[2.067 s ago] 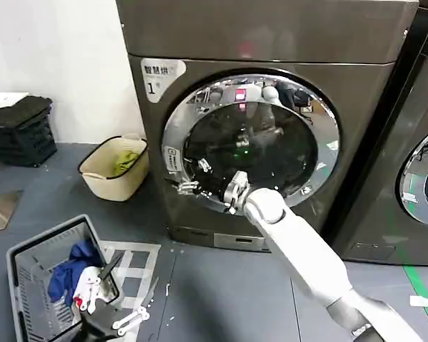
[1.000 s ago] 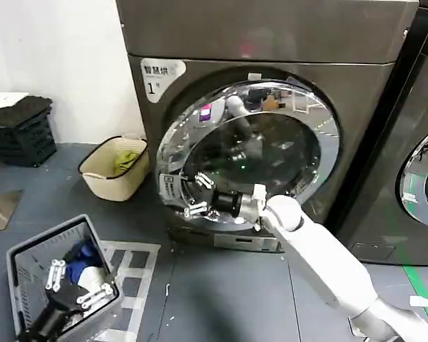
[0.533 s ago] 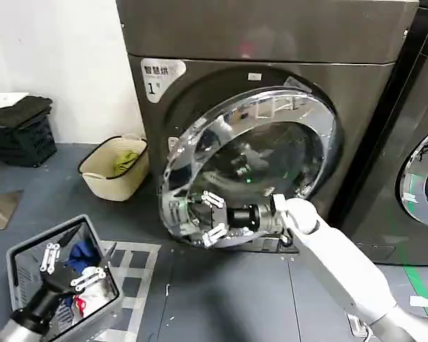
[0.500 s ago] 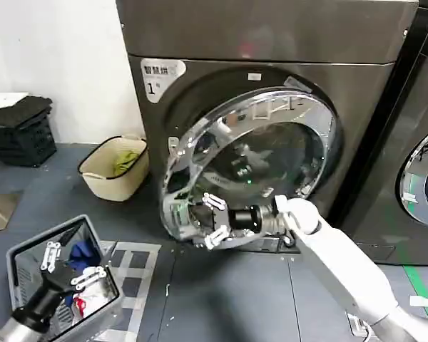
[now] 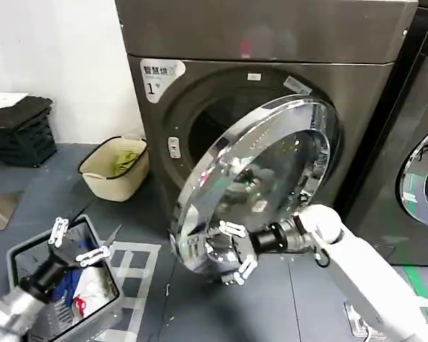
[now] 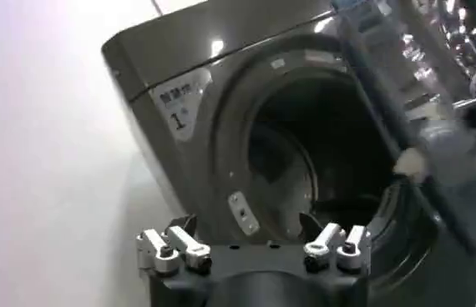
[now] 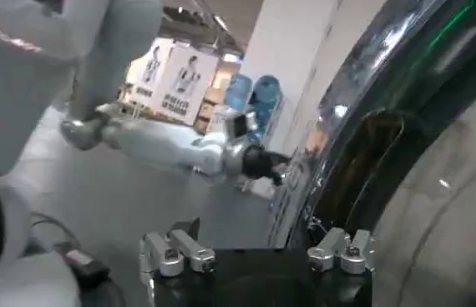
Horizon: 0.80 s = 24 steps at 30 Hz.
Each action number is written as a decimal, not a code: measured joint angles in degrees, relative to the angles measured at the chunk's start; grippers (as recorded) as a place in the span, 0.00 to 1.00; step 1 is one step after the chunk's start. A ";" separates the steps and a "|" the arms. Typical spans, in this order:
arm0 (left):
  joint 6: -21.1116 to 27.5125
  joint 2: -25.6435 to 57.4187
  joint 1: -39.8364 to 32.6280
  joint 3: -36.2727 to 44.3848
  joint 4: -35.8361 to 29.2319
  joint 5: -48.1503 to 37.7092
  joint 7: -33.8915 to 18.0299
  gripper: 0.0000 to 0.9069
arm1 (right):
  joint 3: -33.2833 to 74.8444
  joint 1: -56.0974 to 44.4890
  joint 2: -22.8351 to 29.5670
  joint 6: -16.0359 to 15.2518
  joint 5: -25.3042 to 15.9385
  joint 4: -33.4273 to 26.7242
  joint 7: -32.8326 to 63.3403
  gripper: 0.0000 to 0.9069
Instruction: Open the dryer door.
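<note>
Now the dryer door stood much wider than half a second before (drum mouth exposed), swung toward the near left; the right gripper, fingers spread, grasped nothing at its lower rim, so opening was nearly done. The left gripper hovered open over the basket.

The dryer door stands swung out, hinged on the far side from the right pincer, and the drum mouth gapes beyond and above that pincer, nothing across it. The door's chrome rim stands close beside that pincer. Beside the wide-open left pincer, a grey basket takes the floor; dark floor between both pincers lies bare.
</note>
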 joint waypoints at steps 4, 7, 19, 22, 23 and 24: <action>0.83 2.59 -3.97 3.76 1.44 0.00 0.18 1.00 | 5.46 -4.87 -2.76 -0.14 0.80 1.79 0.26 1.00; 1.11 4.30 -7.14 6.84 2.85 -0.26 0.40 1.00 | 10.41 -9.45 -4.64 -0.05 1.14 2.97 0.45 1.00; 1.46 9.57 -20.56 19.20 8.46 -2.75 1.33 1.00 | 33.87 -32.09 -4.35 0.99 1.54 9.21 4.14 1.00; 1.46 10.44 -23.59 22.58 9.30 -3.42 1.58 1.00 | 40.79 -38.37 -2.49 2.41 2.51 11.40 7.52 1.00; 1.43 10.76 -24.48 23.73 9.47 -3.51 1.72 1.00 | 42.97 -40.42 -1.76 2.79 3.01 12.11 8.44 1.00; 1.36 11.13 -25.51 25.10 9.57 -3.56 1.85 1.00 | 45.14 -42.47 -0.90 3.43 3.46 12.87 9.57 1.00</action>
